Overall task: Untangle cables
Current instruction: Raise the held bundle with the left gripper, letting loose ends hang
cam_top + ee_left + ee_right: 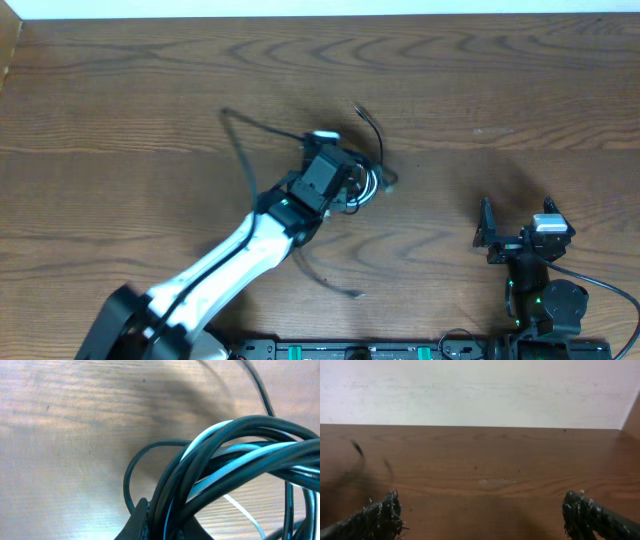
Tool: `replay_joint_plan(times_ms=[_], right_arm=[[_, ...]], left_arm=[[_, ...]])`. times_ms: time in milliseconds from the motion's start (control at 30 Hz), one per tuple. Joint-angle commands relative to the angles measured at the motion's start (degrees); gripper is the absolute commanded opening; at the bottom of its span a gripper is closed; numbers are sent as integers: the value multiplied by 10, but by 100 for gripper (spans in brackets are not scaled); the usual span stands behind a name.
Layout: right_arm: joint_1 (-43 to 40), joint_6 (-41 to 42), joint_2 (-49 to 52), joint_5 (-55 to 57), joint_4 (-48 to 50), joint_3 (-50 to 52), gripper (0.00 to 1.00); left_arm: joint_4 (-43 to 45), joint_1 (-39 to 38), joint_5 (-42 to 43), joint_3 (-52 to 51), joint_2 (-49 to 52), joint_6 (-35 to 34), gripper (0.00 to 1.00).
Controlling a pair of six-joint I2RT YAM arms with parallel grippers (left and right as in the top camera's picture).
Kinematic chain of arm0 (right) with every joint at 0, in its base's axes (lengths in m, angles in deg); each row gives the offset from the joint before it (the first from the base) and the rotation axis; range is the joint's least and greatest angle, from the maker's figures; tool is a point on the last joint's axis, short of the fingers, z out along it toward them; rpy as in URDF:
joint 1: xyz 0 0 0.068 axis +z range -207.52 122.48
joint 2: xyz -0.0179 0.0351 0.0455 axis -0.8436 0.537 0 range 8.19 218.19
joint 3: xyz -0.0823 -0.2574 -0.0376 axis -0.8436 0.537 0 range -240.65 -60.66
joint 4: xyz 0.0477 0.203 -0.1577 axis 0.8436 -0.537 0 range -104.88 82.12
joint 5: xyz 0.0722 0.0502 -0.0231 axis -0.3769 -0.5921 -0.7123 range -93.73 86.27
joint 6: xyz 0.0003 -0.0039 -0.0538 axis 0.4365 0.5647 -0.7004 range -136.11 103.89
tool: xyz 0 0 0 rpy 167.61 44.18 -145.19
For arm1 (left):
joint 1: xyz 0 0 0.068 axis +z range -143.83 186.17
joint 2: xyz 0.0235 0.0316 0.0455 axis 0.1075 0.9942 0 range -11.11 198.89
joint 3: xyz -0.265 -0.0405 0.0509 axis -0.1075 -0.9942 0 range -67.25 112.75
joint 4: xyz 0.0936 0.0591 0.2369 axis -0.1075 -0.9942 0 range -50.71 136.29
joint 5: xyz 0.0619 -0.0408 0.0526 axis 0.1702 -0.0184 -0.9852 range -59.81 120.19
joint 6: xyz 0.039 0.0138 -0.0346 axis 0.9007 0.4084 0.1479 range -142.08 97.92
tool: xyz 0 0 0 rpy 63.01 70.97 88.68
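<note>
The cables [368, 186] are a knot of thin black cords and a white one at the table's middle. Loose black ends trail up-left [240, 122] and toward the front [335, 284]. My left gripper [345, 185] sits over the knot, its wrist hiding the fingertips in the overhead view. In the left wrist view the gripper [161, 525] is shut on a bundle of black and white cables [240, 455], which loop up and right from its fingers [137, 522]. My right gripper [515, 232] rests near the front right, open [482, 515], with nothing between its fingertips [385, 510].
Bare brown wood surrounds the knot. The table's far edge meets a white wall [480, 390]. The arm bases and a black rail [360, 350] line the front edge.
</note>
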Motion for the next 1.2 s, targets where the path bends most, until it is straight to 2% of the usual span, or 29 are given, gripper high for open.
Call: replay_joint_plan(times_ms=[0,167,367,533,667,933,1000,1067,1100,1167], right_arm=[[0,6,-3,2,-3,0,99],[0,6,-3,2,-3,0,99],[0,6,-3,2,-3,0,99],[0,6,-3,2,-3,0,99],[0,25,-3,-21,0,0,99],[0,40,-3,-54,5,0,99],[0,104,-3,-123,7,0,99],[0,249,-3,-237,14,0,99],[0,350,-3,-316,14,0,99],[1,477,-3,-351,21,0,99]], left_arm=[[-3,2,38,1,-56,-161,8],[-29,2,79,1,-126,-136,8],[-69,2,81,1,-141,-120,8],[-68,2,174,1,-139,-14,8],[-71,2,190,1,-139,43,8],[-59,2,177,1,-127,43,8],[-52,2,177,1,-121,6,8],[-49,2,177,1,-115,-46,8],[-50,2,177,1,-110,-85,8],[-51,2,177,1,-102,-135,8]])
